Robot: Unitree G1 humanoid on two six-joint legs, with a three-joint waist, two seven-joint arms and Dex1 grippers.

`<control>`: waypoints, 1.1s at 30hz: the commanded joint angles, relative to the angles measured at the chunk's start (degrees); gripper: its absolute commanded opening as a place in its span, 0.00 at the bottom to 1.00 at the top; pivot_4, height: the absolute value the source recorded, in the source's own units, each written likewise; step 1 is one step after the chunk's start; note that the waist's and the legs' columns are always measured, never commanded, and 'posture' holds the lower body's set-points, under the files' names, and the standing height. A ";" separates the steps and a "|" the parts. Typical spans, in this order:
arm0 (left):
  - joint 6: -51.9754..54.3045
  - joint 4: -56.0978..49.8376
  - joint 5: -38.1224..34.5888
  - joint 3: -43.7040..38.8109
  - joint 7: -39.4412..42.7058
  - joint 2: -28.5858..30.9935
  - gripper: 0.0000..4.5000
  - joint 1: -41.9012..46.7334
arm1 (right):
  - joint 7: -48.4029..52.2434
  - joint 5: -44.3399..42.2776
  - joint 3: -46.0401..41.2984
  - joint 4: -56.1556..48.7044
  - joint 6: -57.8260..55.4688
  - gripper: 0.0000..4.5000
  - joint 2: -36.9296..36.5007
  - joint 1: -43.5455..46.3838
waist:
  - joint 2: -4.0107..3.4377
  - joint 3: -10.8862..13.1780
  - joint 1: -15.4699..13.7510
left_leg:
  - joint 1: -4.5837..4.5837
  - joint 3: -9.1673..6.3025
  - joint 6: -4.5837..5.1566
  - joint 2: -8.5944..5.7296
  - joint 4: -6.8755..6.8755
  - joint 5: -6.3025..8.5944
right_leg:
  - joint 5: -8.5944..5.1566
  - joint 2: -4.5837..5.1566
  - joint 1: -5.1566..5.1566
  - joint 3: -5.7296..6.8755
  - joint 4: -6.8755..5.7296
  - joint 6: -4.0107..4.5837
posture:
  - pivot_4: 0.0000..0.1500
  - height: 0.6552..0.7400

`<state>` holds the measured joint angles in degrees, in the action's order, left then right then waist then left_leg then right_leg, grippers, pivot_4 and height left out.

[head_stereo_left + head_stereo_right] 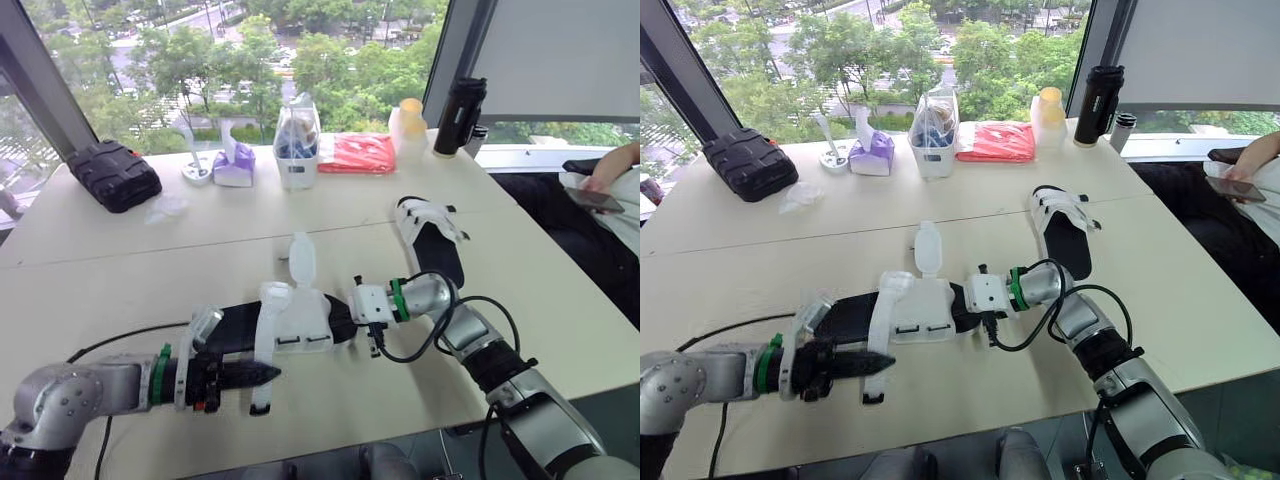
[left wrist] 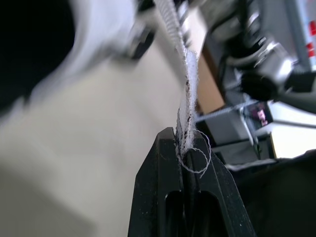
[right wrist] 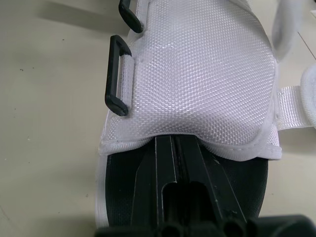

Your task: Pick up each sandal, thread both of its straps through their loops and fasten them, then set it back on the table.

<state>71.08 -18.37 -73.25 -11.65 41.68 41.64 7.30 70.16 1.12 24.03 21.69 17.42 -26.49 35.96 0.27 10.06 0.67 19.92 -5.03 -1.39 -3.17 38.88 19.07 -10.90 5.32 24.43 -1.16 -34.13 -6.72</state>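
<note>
A black-soled sandal [image 1: 236, 337] with a white mesh upper [image 1: 300, 320] lies near the table's front edge. One white strap [image 1: 262, 365] hangs off its near side, and my left gripper [image 1: 272, 373] is shut on it, the strap's frayed end [image 2: 186, 106] rising from the fingertips [image 2: 170, 148]. A second strap [image 1: 301, 258] juts out from the sandal's far side. My right gripper [image 1: 338, 318] is shut, its fingers [image 3: 170, 168] lying on the sole with the tips tucked under the upper, beside two black loops [image 3: 116, 74]. The other sandal [image 1: 430, 235] rests further right.
Along the window edge stand a black case [image 1: 113, 175], a purple tissue pack [image 1: 234, 165], a clear container [image 1: 297, 135], a red bag [image 1: 358, 153], a bottle [image 1: 408, 128] and a black flask [image 1: 458, 115]. A person [image 1: 612, 185] sits right with a phone.
</note>
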 commanded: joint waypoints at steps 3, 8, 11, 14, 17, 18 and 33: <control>-2.05 6.77 -3.40 -2.90 -6.00 -4.89 0.01 8.91 | 1.29 3.36 2.67 2.48 -0.23 0.00 -0.84 -1.76 | 0.01 -0.03 0.24 | -0.03 0.02 -0.03 -0.04 0.00 -0.02 | 0.01 0.02 -0.02 -0.02 0.00 -0.02 | 1.00 1.00; -4.39 12.32 1.53 0.39 -7.00 -10.13 0.01 14.02 | 1.00 3.65 3.19 2.52 -0.27 0.00 -0.11 -1.36 | 0.07 -0.06 0.32 | -0.01 0.04 -0.21 -0.06 -0.01 -0.12 | 0.10 0.01 0.01 -0.02 0.04 -0.17 | 1.00 1.00; -4.45 14.06 3.57 1.86 -5.79 -11.59 0.01 14.97 | 0.94 3.66 3.20 2.31 -0.51 0.00 0.06 -1.28 | 0.08 -0.06 0.40 | -0.01 0.04 -0.17 -0.06 -0.01 -0.09 | 0.10 0.01 0.01 -0.02 0.03 -0.17 | 1.00 1.00; -4.26 14.39 5.49 3.60 -3.42 -11.46 0.01 14.75 | 0.92 3.69 3.21 1.85 -0.56 0.00 -0.06 -1.68 | 0.08 -0.06 0.44 | -0.01 0.03 -0.18 -0.05 -0.03 -0.10 | 0.10 -0.01 0.03 -0.02 0.04 -0.17 | 1.00 1.00; -3.38 14.90 5.88 3.87 -1.71 -11.03 0.01 14.69 | 1.00 3.67 3.13 1.47 -0.61 0.00 -0.41 -2.08 | 0.08 -0.06 0.44 | 0.00 0.04 -0.13 -0.05 -0.04 -0.07 | 0.10 -0.01 0.03 -0.02 0.04 -0.17 | 1.00 1.00; -3.12 14.83 5.82 3.79 -1.13 -10.80 0.01 14.61 | 1.01 3.70 3.11 1.44 -0.58 0.00 -0.51 -2.12 | 0.08 -0.06 0.44 | 0.00 0.04 -0.12 -0.05 -0.04 -0.07 | 0.10 -0.01 0.03 -0.02 0.04 -0.17 | 1.00 1.00; -7.84 10.58 12.74 6.70 6.15 -7.85 0.01 10.27 | 0.84 3.92 3.51 0.54 -0.61 0.00 -0.61 -2.84 | 0.07 -0.06 0.44 | -0.01 0.04 -0.12 -0.04 -0.08 -0.06 | 0.09 0.00 0.03 -0.04 0.07 -0.16 | 1.00 1.00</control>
<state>65.03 -5.93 -62.35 -5.59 46.24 33.14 18.12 69.60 1.60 24.42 20.59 17.86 -26.20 35.41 0.35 10.00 1.10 19.91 -4.99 -1.51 -3.21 38.79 19.01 -10.81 5.31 24.46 -1.20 -34.05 -6.88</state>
